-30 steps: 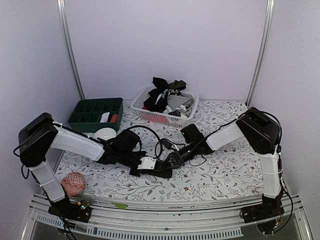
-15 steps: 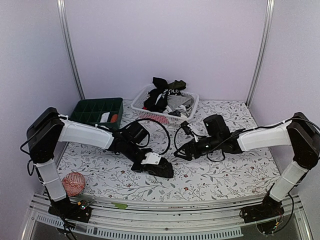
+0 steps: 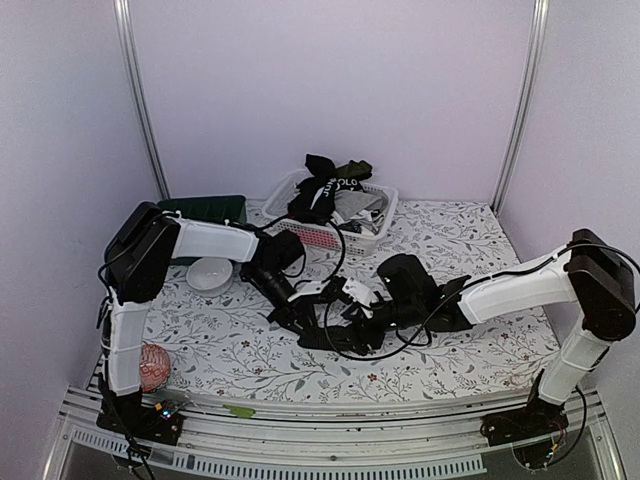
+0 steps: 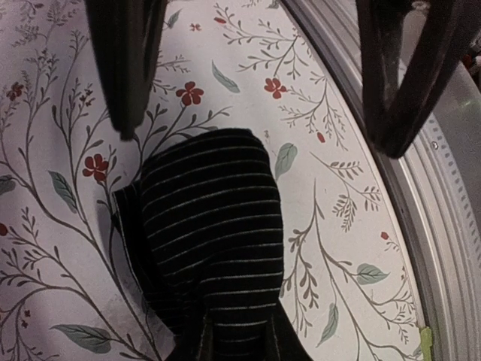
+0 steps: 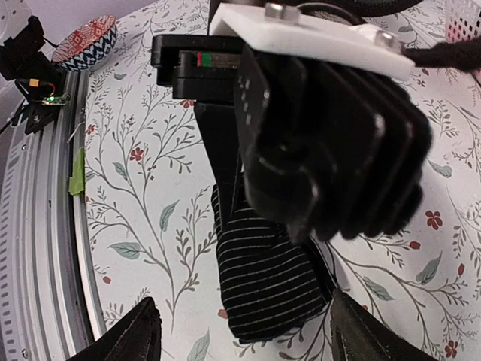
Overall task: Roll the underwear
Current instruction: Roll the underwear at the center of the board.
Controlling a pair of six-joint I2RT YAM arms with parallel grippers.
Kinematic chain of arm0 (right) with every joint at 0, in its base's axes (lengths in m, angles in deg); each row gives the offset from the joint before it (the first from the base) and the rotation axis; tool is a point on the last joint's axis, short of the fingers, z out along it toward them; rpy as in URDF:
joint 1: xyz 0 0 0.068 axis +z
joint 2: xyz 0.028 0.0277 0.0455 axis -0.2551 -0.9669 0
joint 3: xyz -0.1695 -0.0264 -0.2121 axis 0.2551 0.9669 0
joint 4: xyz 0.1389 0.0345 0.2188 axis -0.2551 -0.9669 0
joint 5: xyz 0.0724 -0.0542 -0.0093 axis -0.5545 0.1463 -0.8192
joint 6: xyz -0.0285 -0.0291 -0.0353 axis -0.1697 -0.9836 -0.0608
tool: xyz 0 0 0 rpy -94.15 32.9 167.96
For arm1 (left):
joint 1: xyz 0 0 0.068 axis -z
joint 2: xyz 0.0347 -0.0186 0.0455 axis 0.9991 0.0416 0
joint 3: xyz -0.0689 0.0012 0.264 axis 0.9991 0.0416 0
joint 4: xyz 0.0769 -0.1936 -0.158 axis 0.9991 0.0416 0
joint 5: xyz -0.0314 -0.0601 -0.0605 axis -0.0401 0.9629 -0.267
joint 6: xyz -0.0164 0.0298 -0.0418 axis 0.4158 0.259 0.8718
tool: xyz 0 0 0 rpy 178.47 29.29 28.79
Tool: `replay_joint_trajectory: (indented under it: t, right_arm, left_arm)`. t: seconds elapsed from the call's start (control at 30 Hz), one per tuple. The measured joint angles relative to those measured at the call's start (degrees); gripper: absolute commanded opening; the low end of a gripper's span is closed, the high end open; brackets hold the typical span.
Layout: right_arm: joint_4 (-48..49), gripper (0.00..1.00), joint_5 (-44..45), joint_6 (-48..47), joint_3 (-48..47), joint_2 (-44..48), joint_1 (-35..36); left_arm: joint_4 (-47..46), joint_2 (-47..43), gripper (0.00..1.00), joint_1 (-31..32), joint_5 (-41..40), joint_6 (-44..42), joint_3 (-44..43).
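Note:
A rolled black underwear with thin pale stripes point(image 3: 322, 338) lies on the flowered table. In the left wrist view this underwear point(image 4: 214, 226) fills the middle, and my left gripper point(image 4: 240, 350) is shut on its near end. My right gripper point(image 5: 252, 342) is open, its fingertips point(image 5: 131, 338) standing wide on either side of the striped underwear point(image 5: 270, 289). The left gripper's body point(image 5: 323, 150) hangs right in front of it. From above, the left gripper point(image 3: 310, 320) and right gripper point(image 3: 347, 325) meet at the roll.
A white lattice basket point(image 3: 372, 232) heaped with more underwear point(image 3: 325, 188) stands at the back. A green compartment tray point(image 3: 205, 206) and a white bowl point(image 3: 208, 272) sit back left. A red patterned bowl point(image 3: 148, 365) is near the front left. The table's metal rail point(image 4: 443, 226) runs close by.
The right gripper opened, pulled away to the right, then came back to straddle the roll. The left arm swung farther in over the table while the roll stayed in its grip.

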Motion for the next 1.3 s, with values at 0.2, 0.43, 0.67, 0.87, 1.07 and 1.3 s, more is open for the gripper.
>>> replay_joint_trajectory:
  t: [0.2, 0.43, 0.67, 0.87, 1.07, 1.3]
  right_arm:
    - [-0.8, 0.64, -0.2, -5.4, -6.1, -8.2, 0.0]
    - [-2.0, 0.41, -2.9, -9.4, -9.7, -11.8, 0.0]
    - [-3.2, 0.57, -5.0, -10.1, -10.8, -12.6, -0.2]
    - [-3.7, 0.58, -5.3, -10.1, -7.7, -11.7, 0.3]
    - [-3.6, 0.46, -4.2, -10.5, -7.1, -11.1, 0.5]
    - [-4.9, 0.0, -3.7, -11.8, -8.8, -12.4, 0.5]
  left_arm:
    - [3.1, 1.6, 0.02, -0.4, 1.6, -0.8, -1.6]
    - [4.7, 2.4, 0.04, -1.0, 2.4, -0.5, -2.1]
    - [5.9, 3.1, 0.04, -1.6, 3.2, 0.1, -2.8]
    - [5.9, 3.1, 0.04, -1.7, 3.3, 0.1, -2.8]
    - [5.9, 3.1, 0.06, -1.7, 3.3, 0.1, -2.9]
    - [6.3, 3.1, 0.36, -2.1, 3.2, 0.5, -2.9]
